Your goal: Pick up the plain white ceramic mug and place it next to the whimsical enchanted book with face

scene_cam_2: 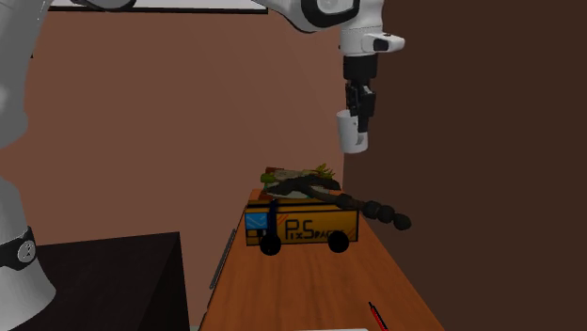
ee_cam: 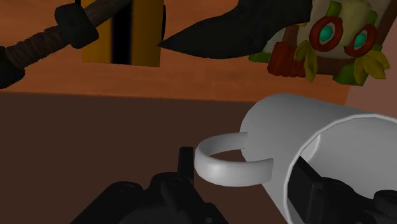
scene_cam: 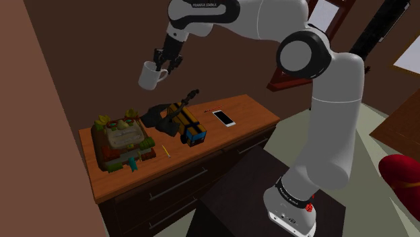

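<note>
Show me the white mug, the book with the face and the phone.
white mug (scene_cam: 149, 77), shoulder view, its outer wall.
book with the face (scene_cam: 123, 138), shoulder view, its front cover.
phone (scene_cam: 224, 118), shoulder view, its screen.

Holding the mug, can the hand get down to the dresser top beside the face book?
Probably yes. The hand holds the white mug in the air over the dresser, and nothing stands between it and the book with the face. A black curved object crowds one side.
</note>
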`<state>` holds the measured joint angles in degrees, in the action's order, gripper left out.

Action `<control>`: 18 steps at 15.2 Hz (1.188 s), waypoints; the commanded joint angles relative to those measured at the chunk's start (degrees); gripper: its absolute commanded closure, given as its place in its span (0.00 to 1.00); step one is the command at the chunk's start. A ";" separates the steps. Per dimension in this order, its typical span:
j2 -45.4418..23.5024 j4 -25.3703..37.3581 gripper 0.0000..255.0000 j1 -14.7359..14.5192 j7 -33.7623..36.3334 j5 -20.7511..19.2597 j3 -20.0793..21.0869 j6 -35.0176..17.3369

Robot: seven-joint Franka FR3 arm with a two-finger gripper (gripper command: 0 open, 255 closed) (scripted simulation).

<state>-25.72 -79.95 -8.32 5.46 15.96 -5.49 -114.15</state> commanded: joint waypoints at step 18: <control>-7.08 -7.34 1.00 -0.33 -4.82 1.32 2.14 -11.51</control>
<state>-28.36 -86.36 -8.70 2.55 17.17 -3.59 -124.29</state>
